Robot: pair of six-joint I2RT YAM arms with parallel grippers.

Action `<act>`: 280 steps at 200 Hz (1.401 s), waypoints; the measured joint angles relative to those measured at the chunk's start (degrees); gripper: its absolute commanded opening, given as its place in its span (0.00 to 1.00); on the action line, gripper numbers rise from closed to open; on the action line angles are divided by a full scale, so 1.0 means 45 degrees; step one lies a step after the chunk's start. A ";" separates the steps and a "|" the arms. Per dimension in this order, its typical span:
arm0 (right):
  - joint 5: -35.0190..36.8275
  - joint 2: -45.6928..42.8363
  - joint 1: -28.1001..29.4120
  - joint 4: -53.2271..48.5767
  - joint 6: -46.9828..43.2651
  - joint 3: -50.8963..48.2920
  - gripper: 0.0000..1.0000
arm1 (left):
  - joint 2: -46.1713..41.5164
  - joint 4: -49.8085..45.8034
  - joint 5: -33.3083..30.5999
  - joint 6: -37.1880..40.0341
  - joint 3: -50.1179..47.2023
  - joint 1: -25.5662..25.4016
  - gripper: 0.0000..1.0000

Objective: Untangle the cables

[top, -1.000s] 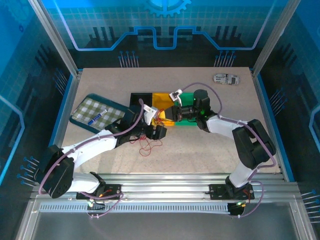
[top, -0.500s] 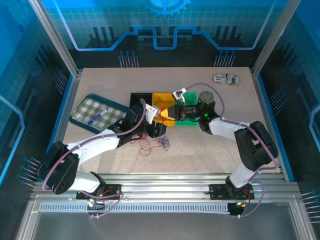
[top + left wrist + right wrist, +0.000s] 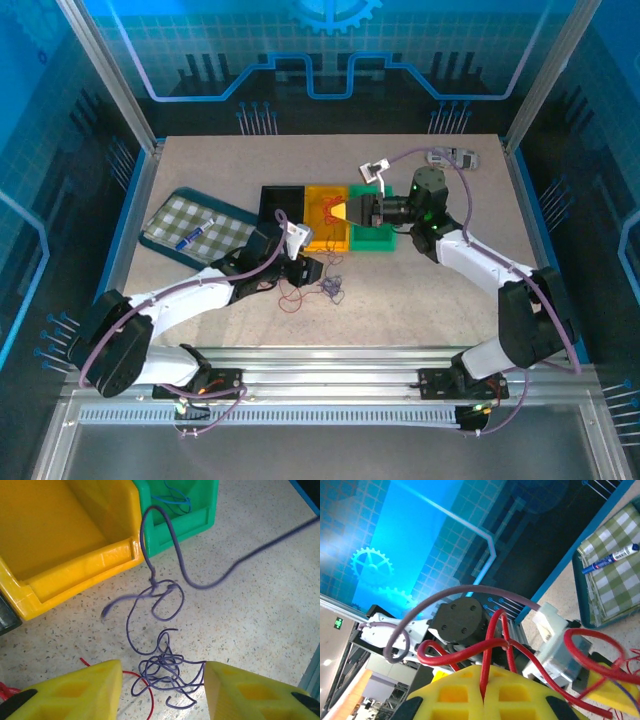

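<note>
My left gripper [image 3: 162, 695] hangs half spread around the dark wire [image 3: 161, 670] knot on the bench [image 3: 260, 605]. I should close low on one loop, not the whole knot, then draw slowly. Farther off, my right gripper [image 3: 483, 692], pressed together, pinches the red wire [image 3: 492, 630] at the yellow bin [image 3: 75, 575]. The blue wire [image 3: 175, 501] lies in the green bin [image 3: 190, 520].

We've got our left arm [image 3: 190, 295] reaching out low, left hand [image 3: 162, 692] aimed down with fingers apart. Our right arm [image 3: 478, 262] stretches forward, right hand [image 3: 483, 680] turned leftward, pinched tight on a red cable [image 3: 435, 658].
</note>
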 measured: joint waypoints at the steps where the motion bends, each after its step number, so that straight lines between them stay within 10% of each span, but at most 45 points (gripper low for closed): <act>1: 0.0000 0.0000 0.0000 -0.0015 0.0000 0.0000 0.02 | -0.0005 -0.0005 0.0000 0.0000 0.0000 0.0000 0.47; 63: -0.0053 -0.0005 0.0005 0.0063 0.0175 -0.0374 0.02 | -0.0097 0.0015 0.0233 0.0015 0.0019 0.0000 0.69; 148: -0.0078 -0.0024 0.0117 0.1127 0.0981 -0.0869 0.01 | 0.1656 0.2633 0.0423 -0.0253 0.1146 -0.0505 0.72; 219: -0.0058 -0.0257 0.0097 0.0928 0.0981 -0.0695 0.00 | 0.3303 0.3959 0.0355 -0.0709 0.1792 -0.0525 0.00; 280: 0.0826 -0.1608 -0.0510 -0.1622 -0.1001 -0.0350 0.00 | 0.1753 0.2812 0.0155 -0.0554 0.0811 -0.0379 0.00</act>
